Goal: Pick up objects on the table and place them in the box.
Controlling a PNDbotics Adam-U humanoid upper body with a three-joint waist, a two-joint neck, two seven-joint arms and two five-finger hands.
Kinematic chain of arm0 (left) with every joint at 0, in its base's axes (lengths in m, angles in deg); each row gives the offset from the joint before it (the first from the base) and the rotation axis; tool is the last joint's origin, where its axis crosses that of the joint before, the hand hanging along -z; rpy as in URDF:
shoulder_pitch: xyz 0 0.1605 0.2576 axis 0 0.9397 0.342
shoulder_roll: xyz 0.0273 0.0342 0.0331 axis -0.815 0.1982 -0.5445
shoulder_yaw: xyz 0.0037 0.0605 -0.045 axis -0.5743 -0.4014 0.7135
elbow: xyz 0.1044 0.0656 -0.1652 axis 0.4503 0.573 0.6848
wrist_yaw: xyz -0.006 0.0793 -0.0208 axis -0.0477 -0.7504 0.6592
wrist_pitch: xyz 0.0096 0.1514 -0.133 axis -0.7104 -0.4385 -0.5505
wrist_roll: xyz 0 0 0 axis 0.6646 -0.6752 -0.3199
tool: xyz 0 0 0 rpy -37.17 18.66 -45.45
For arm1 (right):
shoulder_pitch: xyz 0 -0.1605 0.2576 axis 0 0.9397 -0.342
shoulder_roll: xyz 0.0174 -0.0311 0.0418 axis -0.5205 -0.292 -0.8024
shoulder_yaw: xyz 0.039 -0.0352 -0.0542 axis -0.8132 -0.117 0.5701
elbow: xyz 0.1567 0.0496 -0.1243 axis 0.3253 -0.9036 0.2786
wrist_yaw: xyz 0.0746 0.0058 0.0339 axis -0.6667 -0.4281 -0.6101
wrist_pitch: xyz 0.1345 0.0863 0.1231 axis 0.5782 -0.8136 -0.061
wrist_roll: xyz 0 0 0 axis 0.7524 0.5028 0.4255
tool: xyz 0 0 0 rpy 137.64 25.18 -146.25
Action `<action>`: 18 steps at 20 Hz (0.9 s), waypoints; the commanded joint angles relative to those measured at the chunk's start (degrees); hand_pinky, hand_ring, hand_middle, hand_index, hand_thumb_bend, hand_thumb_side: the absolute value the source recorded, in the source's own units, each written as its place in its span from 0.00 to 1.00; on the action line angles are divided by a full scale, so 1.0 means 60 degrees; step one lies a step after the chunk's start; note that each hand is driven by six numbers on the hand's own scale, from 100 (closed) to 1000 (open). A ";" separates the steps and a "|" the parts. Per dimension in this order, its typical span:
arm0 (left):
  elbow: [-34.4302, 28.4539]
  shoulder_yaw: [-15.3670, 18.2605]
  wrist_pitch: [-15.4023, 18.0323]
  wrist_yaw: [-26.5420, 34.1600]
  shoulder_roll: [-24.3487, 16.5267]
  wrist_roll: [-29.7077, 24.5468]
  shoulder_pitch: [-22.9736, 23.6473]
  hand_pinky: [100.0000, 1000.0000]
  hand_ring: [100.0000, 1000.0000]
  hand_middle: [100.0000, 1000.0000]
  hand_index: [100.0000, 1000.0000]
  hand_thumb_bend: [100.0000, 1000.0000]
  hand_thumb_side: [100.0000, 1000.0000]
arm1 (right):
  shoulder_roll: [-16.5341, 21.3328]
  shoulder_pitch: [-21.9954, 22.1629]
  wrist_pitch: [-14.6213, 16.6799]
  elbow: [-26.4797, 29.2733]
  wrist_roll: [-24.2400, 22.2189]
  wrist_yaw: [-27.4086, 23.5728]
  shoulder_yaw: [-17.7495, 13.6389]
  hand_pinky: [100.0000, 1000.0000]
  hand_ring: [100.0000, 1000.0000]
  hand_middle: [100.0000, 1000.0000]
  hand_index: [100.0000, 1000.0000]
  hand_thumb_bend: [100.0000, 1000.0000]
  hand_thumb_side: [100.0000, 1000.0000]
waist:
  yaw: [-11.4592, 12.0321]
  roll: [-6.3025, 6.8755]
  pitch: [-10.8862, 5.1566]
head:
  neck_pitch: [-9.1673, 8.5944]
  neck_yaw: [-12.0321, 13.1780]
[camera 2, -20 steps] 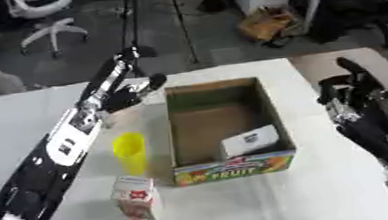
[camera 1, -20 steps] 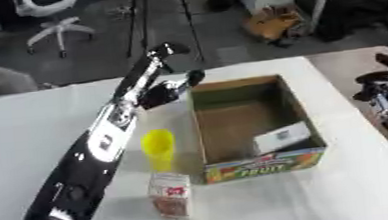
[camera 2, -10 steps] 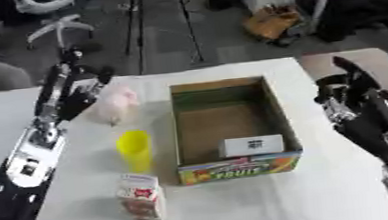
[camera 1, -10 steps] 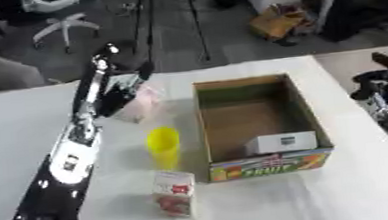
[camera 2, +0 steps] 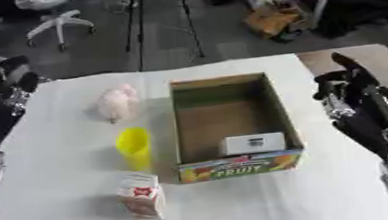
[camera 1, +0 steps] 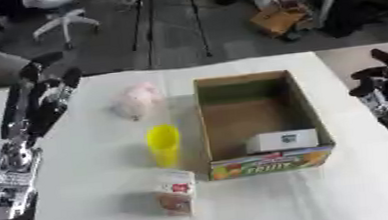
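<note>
Room: dark floor behind the bench, with a white office chair (camera 1: 58,8) and a tripod stand (camera 1: 172,18) at the far side.
Bench (camera 1: 92,211): white surface carrying every item listed below.
Box (camera 1: 311,158): open cardboard carton with a printed fruit panel on its near wall, standing right of centre on the bench.
Left robot hand (camera 1: 48,92): raised over the far left part of the bench, well apart from all items, fingers bent and partly open, holding nothing.
Right robot hand (camera 2: 346,86): off the right edge of the bench, beside the box but apart from it; fingers open and empty.
Pink object (camera 1: 137,100): soft, rounded, lying left of the box's far corner.
Yellow cup (camera 1: 164,144): upright, just left of the box.
Small carton (camera 1: 176,199): upright, red mark on its face, near the box's front left corner.
White packet (camera 1: 283,140): inside the box, against the near wall.
</note>
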 commanded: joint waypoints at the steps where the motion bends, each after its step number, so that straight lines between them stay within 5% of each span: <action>1: -0.0890 0.0500 -0.0456 0.0151 0.0073 0.0223 0.0278 0.61 0.93 0.76 0.81 0.66 0.70 | 0.0255 -0.0126 0.0005 0.0140 -0.0022 -0.0072 -0.0070 0.69 0.59 0.68 1.00 0.10 0.43 | -0.0001 0.0019 -0.0100 | 0.0185 0.0124; 8: -0.1665 0.0686 -0.1331 0.0218 0.0326 0.1305 0.0591 0.61 0.93 0.76 0.81 0.66 0.69 | 0.0262 -0.0126 -0.0007 0.0147 -0.0011 -0.0142 -0.0080 0.69 0.59 0.68 1.00 0.10 0.43 | -0.0031 0.0062 -0.0110 | 0.0366 0.0281; 18: -0.1825 0.0586 -0.1537 0.0155 0.0423 0.1549 0.0641 0.61 0.93 0.75 0.81 0.66 0.70 | 0.0268 -0.0106 -0.0007 0.0167 -0.0002 -0.0149 -0.0081 0.69 0.59 0.68 1.00 0.10 0.43 | -0.0042 0.0082 -0.0095 | 0.0435 0.0344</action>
